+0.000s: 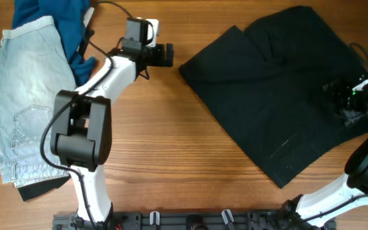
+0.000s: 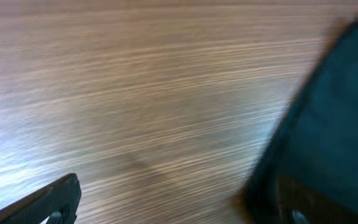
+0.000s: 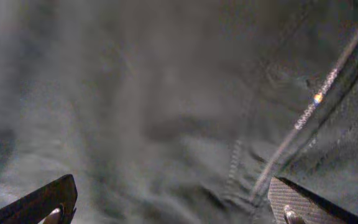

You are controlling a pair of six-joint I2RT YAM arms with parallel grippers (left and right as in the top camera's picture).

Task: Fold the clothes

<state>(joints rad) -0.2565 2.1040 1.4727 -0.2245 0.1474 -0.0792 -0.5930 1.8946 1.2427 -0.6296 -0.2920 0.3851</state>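
Observation:
A black garment [image 1: 280,83] lies spread on the right half of the wooden table, one part folded over itself at the top. My left gripper [image 1: 165,55] is open and empty just left of the garment's left corner; the left wrist view shows bare wood and the garment's dark edge [image 2: 334,124] at right. My right gripper [image 1: 338,96] is open and low over the garment's right side. The right wrist view shows only black cloth [image 3: 166,106] between the jaws [image 3: 173,208], with nothing gripped.
A pile of clothes sits at the far left: light denim shorts [image 1: 24,96] on top, a blue garment [image 1: 50,19] behind them, dark cloth beneath. Bare wood [image 1: 171,147] lies between the pile and the black garment.

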